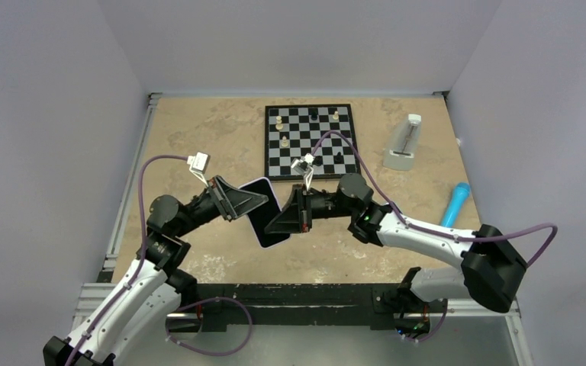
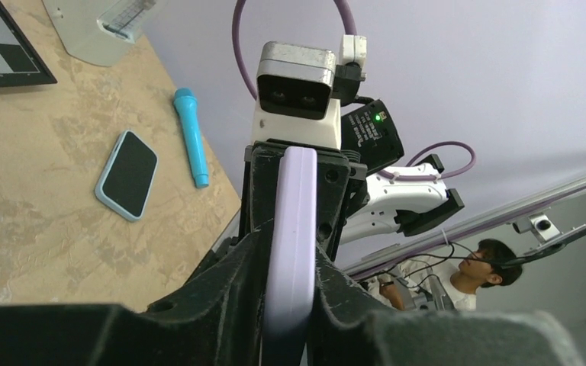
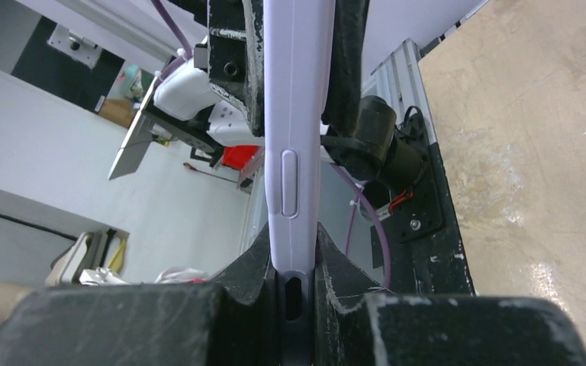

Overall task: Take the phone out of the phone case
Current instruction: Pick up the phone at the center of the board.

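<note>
The phone in its lavender case [image 1: 259,219] is held tilted above the table's middle between both grippers. My left gripper [image 1: 250,201] is shut on its left edge. My right gripper [image 1: 281,219] is shut on its right edge. In the left wrist view the case's lavender edge [image 2: 290,221] runs up between my left gripper's [image 2: 290,255] black fingers. In the right wrist view the case's edge [image 3: 294,114] with a side button stands between my right gripper's [image 3: 294,244] fingers. Below the case's end there, a dark edge with an oval slot [image 3: 294,297] shows; I cannot tell whether it is the phone.
A chessboard [image 1: 290,156] with a few pieces lies at the back. A white metronome [image 1: 404,145] stands at the back right. A blue toy microphone [image 1: 455,202] lies at the right. The left wrist view shows a second phone in a light blue case [image 2: 127,174] beside the microphone [image 2: 191,137].
</note>
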Motion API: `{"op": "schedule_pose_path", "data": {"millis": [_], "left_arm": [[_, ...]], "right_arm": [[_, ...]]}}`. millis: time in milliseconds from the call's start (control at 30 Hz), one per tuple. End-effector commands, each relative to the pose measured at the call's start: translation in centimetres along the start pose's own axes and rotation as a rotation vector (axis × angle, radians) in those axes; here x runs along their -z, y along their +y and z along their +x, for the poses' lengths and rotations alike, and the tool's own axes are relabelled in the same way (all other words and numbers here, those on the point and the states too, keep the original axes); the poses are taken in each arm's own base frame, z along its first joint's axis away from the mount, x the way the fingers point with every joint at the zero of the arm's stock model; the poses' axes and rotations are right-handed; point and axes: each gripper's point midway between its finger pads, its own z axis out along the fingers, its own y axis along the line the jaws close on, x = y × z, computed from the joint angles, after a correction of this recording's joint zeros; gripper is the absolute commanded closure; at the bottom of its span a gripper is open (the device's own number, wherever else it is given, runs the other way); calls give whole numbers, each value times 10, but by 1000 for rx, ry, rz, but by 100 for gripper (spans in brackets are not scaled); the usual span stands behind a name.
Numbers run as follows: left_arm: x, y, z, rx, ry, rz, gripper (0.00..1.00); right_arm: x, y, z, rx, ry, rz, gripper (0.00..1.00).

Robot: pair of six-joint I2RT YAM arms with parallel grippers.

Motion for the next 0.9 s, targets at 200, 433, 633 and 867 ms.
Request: {"op": "schedule_pose_path", "data": {"millis": [200, 433, 633, 867], "left_arm": [[4, -14, -20, -141, -74, -25, 100], [6, -37, -13, -196, 70, -32, 100], [2, -50, -14, -172, 96, 17, 100], [-3, -61, -16, -148, 107, 68, 100]], "right_arm": [[1, 44, -29, 189, -80, -127, 69], [34, 28, 3, 346, 4, -69, 42], [45, 43, 17, 419, 56, -157, 41], [37, 40, 15, 388, 80, -182, 49]]}}
